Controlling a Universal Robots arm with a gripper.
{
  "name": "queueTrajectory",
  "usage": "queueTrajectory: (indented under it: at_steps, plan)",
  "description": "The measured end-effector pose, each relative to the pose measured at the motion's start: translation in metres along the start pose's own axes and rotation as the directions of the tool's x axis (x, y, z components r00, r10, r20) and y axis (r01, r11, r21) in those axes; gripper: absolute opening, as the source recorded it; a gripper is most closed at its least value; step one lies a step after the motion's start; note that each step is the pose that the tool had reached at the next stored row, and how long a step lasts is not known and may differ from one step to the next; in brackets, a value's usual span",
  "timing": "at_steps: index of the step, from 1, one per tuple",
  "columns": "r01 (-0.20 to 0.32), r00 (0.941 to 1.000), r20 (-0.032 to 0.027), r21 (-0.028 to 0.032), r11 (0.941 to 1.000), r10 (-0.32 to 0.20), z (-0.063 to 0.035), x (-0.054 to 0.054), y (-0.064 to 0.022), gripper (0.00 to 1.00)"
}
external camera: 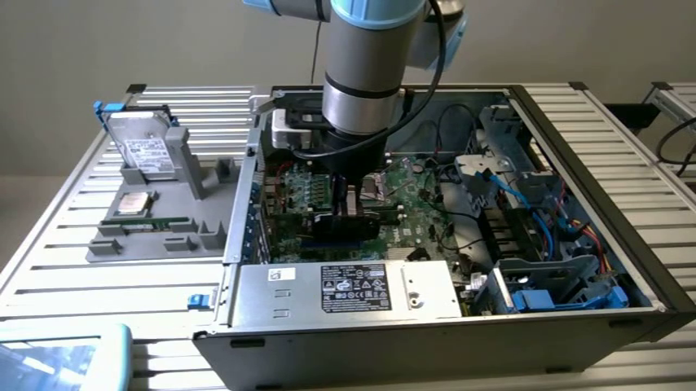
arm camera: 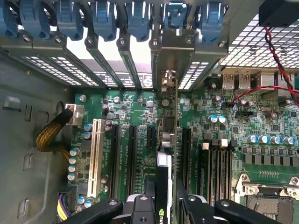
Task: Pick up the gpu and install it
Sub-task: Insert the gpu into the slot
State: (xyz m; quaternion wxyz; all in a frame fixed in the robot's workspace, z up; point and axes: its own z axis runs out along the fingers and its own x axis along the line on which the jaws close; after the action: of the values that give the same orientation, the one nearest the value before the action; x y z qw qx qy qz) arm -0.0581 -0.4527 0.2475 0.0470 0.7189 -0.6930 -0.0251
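The gpu (external camera: 345, 226) is a flat card with a black cooler, standing on edge low over the green motherboard (external camera: 419, 195) inside the open computer case (external camera: 609, 187). My gripper (external camera: 350, 202) reaches straight down from the arm and is shut on its upper edge. In the wrist view the gpu (arm camera: 164, 161) appears edge-on between my two black fingers (arm camera: 149, 189), in line with a black expansion slot. Its metal bracket (arm camera: 168, 56) stands against the rear slot openings. Whether the card's connector is seated in the slot is hidden.
Blue slot latches (arm camera: 103, 18) line the case's rear wall. A white slot (arm camera: 96, 156) and yellow cables (arm camera: 51, 135) lie beside the card. The silver power supply (external camera: 348, 289) and blue drive cage (external camera: 555, 285) crowd the case. A grey tray (external camera: 152, 236) beside the case holds a hard drive (external camera: 147, 151).
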Motion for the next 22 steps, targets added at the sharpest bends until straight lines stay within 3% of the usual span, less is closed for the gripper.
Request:
queueTrajectory:
  at_steps: [22]
  plan:
    - [0.012, 0.9999, -0.0013, 0.0003, 0.9999, -0.012, 0.0013, 0.0000, -0.0001, 0.27]
